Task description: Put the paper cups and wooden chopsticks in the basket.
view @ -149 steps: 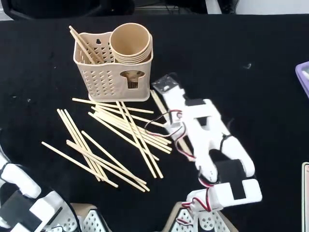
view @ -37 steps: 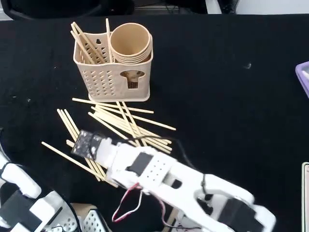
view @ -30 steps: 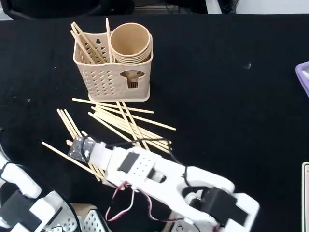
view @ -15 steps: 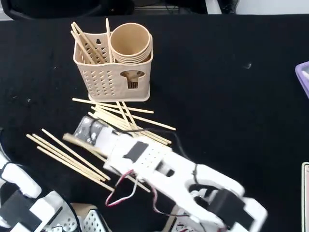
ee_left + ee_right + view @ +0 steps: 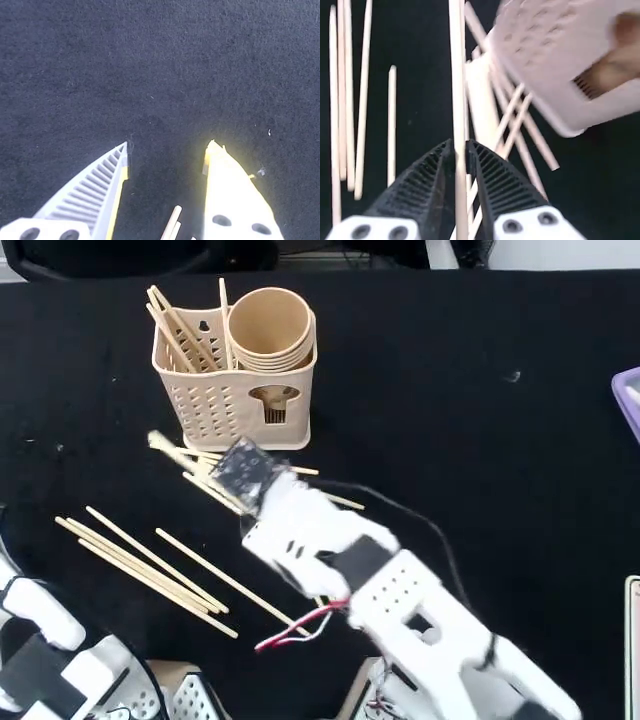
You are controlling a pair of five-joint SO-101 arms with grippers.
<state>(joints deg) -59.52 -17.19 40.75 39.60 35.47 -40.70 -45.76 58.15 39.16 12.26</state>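
Fingers (image 5: 432, 172) of the right gripper (image 5: 460, 144) are clamped on a chopstick (image 5: 456, 75), possibly two, just beside the basket (image 5: 230, 405). Raise it upright, clear the rim, then drop it next to the cups (image 5: 270, 325). Half a second ago this arm was lower, by the loose sticks (image 5: 150, 565) on the counter (image 5: 480, 440).

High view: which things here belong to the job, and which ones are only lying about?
Belong to the job: basket; paper cups; chopsticks in the basket; loose chopsticks; held chopstick in the right gripper.
Lying about: purple object at the table's edge.
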